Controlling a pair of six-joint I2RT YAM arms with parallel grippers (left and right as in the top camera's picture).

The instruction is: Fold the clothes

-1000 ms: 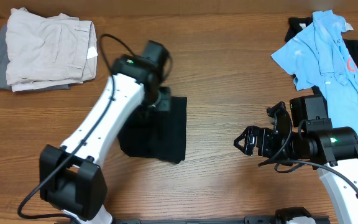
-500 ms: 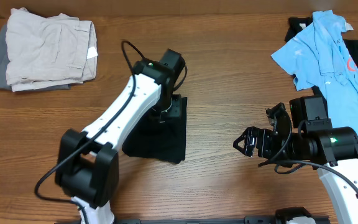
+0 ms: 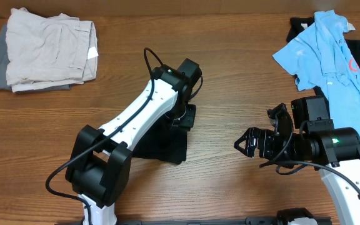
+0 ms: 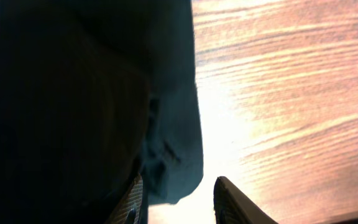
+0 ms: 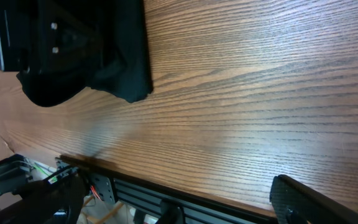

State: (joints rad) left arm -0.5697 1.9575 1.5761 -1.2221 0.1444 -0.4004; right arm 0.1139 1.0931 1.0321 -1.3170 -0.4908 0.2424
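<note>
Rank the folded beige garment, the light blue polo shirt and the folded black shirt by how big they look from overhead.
1. Folded beige garment and light blue polo shirt: about alike; the polo runs off the frame edge.
2. Folded black shirt: smallest, though the left arm covers part of it.

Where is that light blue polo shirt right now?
In the overhead view, the light blue polo lies spread at the table's far right edge, partly over a black garment, right beside the right arm.

A robotics lab workbench: left arm [image 3: 136, 122] and right arm [image 3: 349, 181], cables [image 3: 145, 55] exposed, stand at a black metal rail [image 5: 185, 200] edging a wood-grain table [image 3: 230, 69].
</note>
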